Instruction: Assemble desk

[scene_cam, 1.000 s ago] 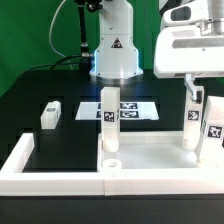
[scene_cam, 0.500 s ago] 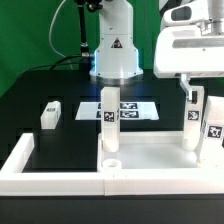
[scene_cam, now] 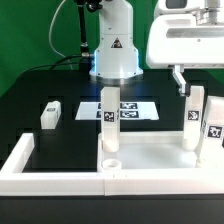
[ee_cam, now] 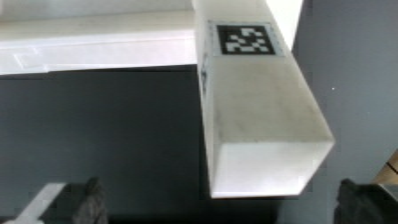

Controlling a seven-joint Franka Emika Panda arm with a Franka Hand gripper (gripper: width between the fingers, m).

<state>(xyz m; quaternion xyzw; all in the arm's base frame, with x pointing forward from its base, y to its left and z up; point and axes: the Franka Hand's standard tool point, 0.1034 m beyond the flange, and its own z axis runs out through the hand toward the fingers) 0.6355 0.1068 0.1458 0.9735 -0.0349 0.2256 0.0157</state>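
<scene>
A: Claw (ee_cam: 224,202)?
B: Wide, empty, above the leg (scene_cam: 190,120) standing at the panel (scene_cam: 150,158) corner, exterior view's right.
A: Advice?
B: Rise straight, fingers (ee_cam: 71,203) clearing both sides, no nudge. Loose leg (scene_cam: 50,114) lies exterior view's left.

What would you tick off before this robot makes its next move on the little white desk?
1. Claw open: ok, its fingers stand wide apart.
2. Claw clear of the leg below: ok, there is a gap on each side in the wrist view.
3. Leg below upright on the panel: ok. Fully seated: cannot tell.
4. Loose leg free to pick up: ok, it lies alone on the table, at the exterior view's left.
5. Round socket at the panel's near corner empty: ok, as far as the exterior view shows.
</scene>
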